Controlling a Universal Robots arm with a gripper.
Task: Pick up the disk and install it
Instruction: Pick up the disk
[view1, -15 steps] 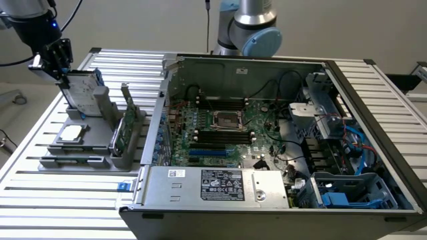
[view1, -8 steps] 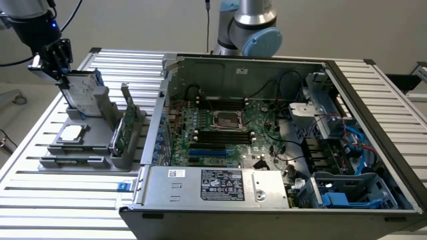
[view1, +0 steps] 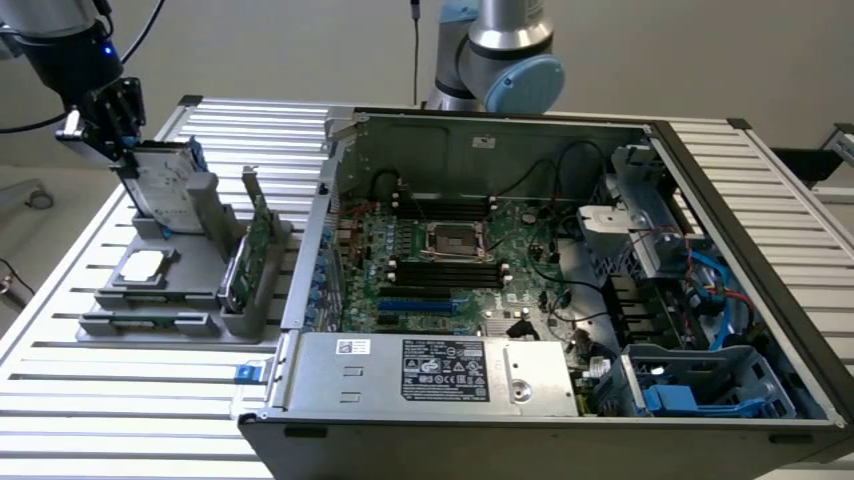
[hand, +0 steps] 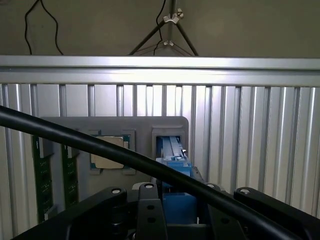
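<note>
Starting at the bottom of the exterior view, you have the open computer case (view1: 534, 452) lying on its side on the slatted table (view1: 120, 400), its cover off, presumably so the arm can reach in from above. Just inside its near wall sits the silver power supply (view1: 427, 372), and in the lower right corner a blue drive cage (view1: 714, 385) shows no drive in it; I judge that to be the likely home for the disk. Behind these, mid-frame, lies the motherboard (view1: 441, 260). To the exterior view's left, beside the case, a grey fixture tray (view1: 174, 322) presents each part in its own seat: a small square chip (view1: 144, 266) flat in a pocket, a green card (view1: 256, 245) on edge in a slot. The disk (view1: 166, 190) stands nearly upright in the tray's rear slot, label face showing, blue rail along its edge. That on-edge pose leaves its top free to be gripped. At the upper left, the gripper (view1: 124, 140) sits over that top edge, jaws drawn in to a middling width on the disk; the wrist view shows the blue rail between the fingers. The disk has not yet left its slot. Farthest back, the arm's base joint (view1: 514, 70) stands behind the case.
</note>
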